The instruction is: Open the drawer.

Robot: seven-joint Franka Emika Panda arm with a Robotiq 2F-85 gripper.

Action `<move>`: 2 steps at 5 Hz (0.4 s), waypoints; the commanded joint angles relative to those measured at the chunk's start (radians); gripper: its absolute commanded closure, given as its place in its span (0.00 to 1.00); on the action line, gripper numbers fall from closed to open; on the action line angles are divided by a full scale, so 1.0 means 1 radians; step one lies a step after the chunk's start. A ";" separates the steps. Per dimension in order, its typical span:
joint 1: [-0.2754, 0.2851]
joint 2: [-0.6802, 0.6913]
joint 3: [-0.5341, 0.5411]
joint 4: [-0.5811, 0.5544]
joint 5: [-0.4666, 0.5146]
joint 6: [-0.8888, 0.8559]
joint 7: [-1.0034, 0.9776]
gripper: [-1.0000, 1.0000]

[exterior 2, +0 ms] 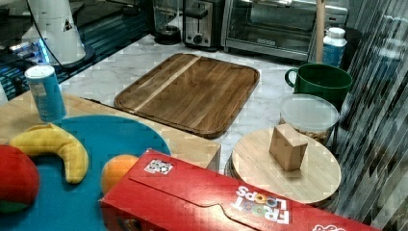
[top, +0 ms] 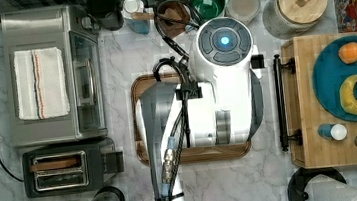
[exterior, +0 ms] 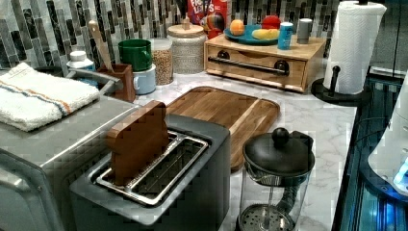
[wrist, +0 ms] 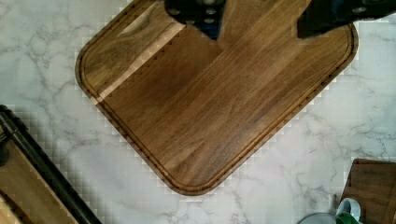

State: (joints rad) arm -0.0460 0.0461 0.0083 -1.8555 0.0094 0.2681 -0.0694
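The drawer (exterior: 257,66) is a light bamboo front in a low box at the back of the left view, and it sits flush and closed. Its long black bar handle (exterior: 250,63) runs across the front, and also appears as handle (top: 281,102) and handle (wrist: 42,172). My arm (top: 216,96) hangs over the dark walnut cutting board (top: 140,92), to the top view's left of the handle. In the wrist view my gripper (wrist: 259,18) is open above the board (wrist: 210,107), its dark fingers (wrist: 191,11) wide apart with nothing between them, well clear of the handle.
On the drawer box top (top: 318,156) sit a teal plate (top: 327,72) of fruit and two shakers (top: 333,131). A paper towel roll (exterior: 353,45) stands beside it. Jars and a green mug (exterior: 135,53) line the back; a toaster oven (top: 46,76), toaster (top: 68,167) and French press (exterior: 276,178) stand opposite.
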 commanded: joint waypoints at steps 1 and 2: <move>-0.013 0.001 0.007 -0.001 0.000 0.000 -0.002 0.00; -0.017 -0.001 0.000 -0.010 0.000 -0.007 -0.080 0.00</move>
State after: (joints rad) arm -0.0587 0.0507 -0.0087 -1.8789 0.0098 0.2739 -0.0787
